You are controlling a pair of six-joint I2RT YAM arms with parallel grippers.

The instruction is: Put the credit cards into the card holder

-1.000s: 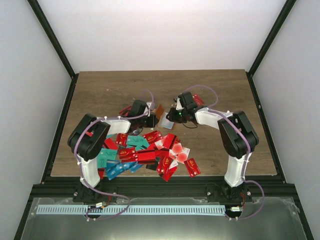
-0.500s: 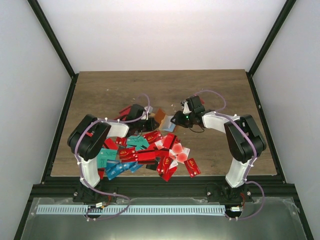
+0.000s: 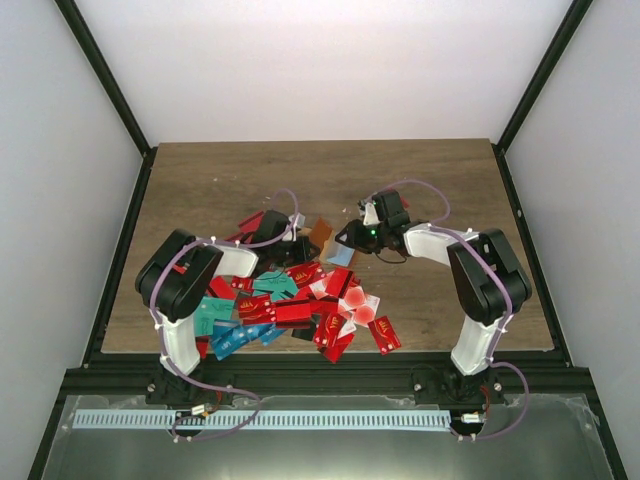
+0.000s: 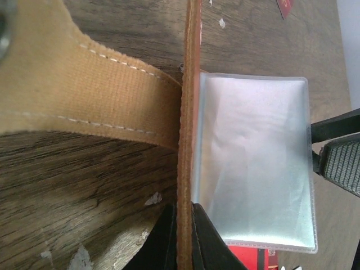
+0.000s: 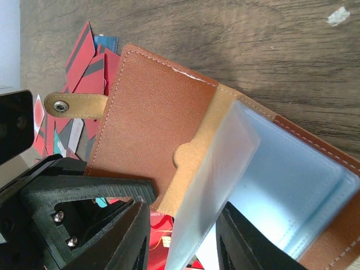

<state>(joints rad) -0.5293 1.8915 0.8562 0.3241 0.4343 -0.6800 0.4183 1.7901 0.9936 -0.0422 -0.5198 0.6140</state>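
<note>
My left gripper [image 4: 185, 216] is pinched fully shut on the card holder [image 5: 152, 129]. It clamps the bottom edge of the brown cover, which stands on edge and runs straight out ahead of those jaws along their line of reach, with the tan strap [image 4: 84, 95] curling off to one side. On the other side of that edge a clear sleeve [image 4: 253, 163] fans out flat, its long side parallel to the cover and its free edge just short of the fingertips of my right gripper [image 5: 183, 211]. The right wrist view shows those jaws part-way open with nothing clamped. The sleeve rises out of the gap between the two fingers and leans away ahead of them, with the brown cover on one finger's side and the pale blue lining on the other. I judge it sits loose in the mouth, not held. The credit cards [image 3: 300, 308] lie heaped on the table [image 3: 220, 180] back toward the arm bases, behind and below both sets of jaws, their far edge near the holder. With the left arm tied up steadying the wallet, the right is the free one and close enough to fetch a card. I can't tell from here which edge of the sleeve is the open one.
</note>
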